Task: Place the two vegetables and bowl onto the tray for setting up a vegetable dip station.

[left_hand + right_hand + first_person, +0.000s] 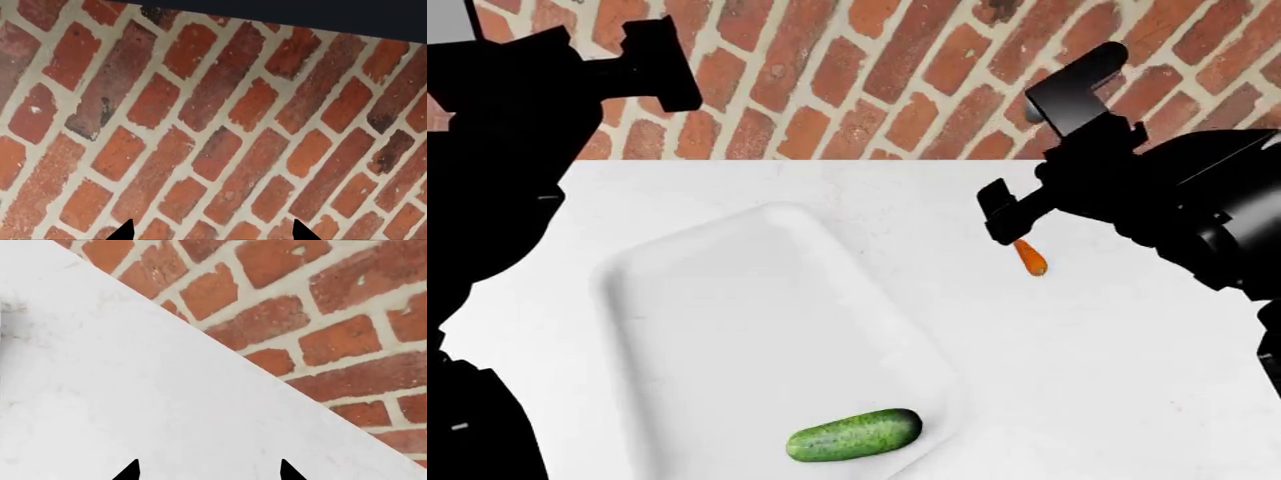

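The bumpy green cucumber [854, 435] lies inside the flat white tray [714, 300], near its front right corner. The small orange carrot [1030, 257] rests on the white table, to the right of the tray. My right gripper [1004, 215] hovers just behind and above the carrot; in the right wrist view its fingertips [131, 472] stand wide apart, open, with only bare table between them. My left gripper [210, 232] is raised at the far left, open, and faces the brick wall. The bowl is out of view.
A red brick wall [868, 80] runs along the white table's [1121, 380] far edge. My dark left arm [507, 130] covers the table's left side, and my right arm [1201, 200] its right rear corner.
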Tool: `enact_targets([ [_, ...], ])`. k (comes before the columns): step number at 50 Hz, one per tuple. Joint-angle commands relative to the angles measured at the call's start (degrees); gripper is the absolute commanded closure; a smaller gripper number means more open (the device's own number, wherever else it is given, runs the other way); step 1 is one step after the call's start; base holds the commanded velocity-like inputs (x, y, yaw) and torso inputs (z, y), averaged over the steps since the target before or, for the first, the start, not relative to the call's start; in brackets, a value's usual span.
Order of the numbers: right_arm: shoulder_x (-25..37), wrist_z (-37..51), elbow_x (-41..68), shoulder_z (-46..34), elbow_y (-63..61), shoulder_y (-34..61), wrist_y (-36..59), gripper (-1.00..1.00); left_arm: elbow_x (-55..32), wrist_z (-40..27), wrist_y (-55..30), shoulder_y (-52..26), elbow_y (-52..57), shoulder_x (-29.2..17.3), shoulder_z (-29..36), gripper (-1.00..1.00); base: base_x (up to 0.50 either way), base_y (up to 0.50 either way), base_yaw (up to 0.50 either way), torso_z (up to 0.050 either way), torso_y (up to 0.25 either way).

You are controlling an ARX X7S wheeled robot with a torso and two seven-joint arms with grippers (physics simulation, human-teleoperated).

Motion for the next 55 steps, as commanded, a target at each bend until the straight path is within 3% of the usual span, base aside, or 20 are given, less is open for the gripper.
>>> enact_targets([
  [1,-1.8,4.4,1.4,2.2,5.3,-3.0,4.7,-1.00,0.3,0.2,0.7,0.4,-0.5,0.4,0.1,-1.00,0.00,0.00,0.00,0.000,0.000],
  [29,-2.0,5.9,6.7,4.8,7.9,-6.7,10.7,-1.00,0.0,-0.1,1.4,0.7,-0.8,0.2,0.9,-1.00,0.00,0.00,0.00,0.000,0.000],
  [55,-3.2,3.9,6.9,5.0,14.3,-8.5,8.8,-1.00,-0.3,-0.4,1.9,0.7,-1.1,-0.2,1.8,-1.00,0.00,0.00,0.00,0.000,0.000],
])
